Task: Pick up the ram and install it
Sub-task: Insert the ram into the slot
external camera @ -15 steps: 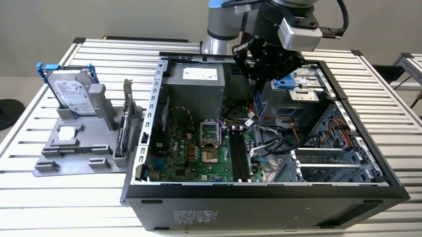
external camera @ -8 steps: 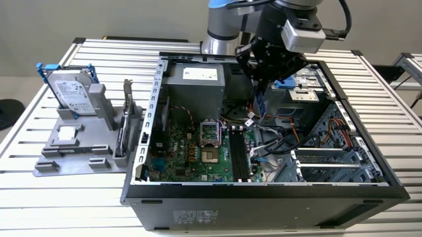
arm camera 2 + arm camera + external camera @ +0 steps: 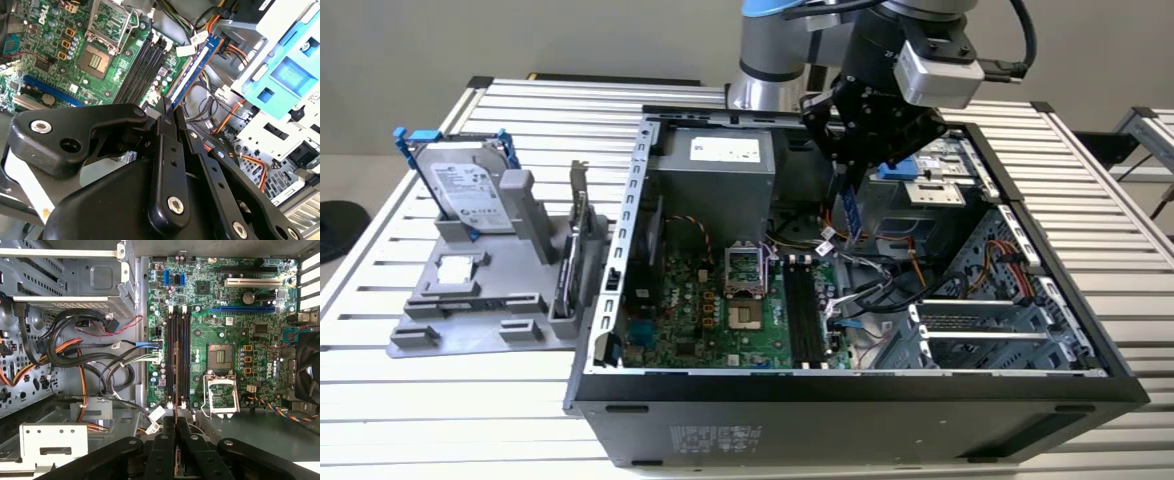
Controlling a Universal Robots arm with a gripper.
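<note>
While the gripper is clenched on the ram, the stick hangs upright inside the open computer case, above the motherboard's black memory slots. A white label marks the power supply. At the exterior view's left, the hard drive carries a white label.

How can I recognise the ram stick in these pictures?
Find the open computer case on the slatted table in the exterior view. Above its green board, the black gripper holds the ram: a thin blue stick pointing downward. Unlike the cables around it, it is flat and straight.
</note>
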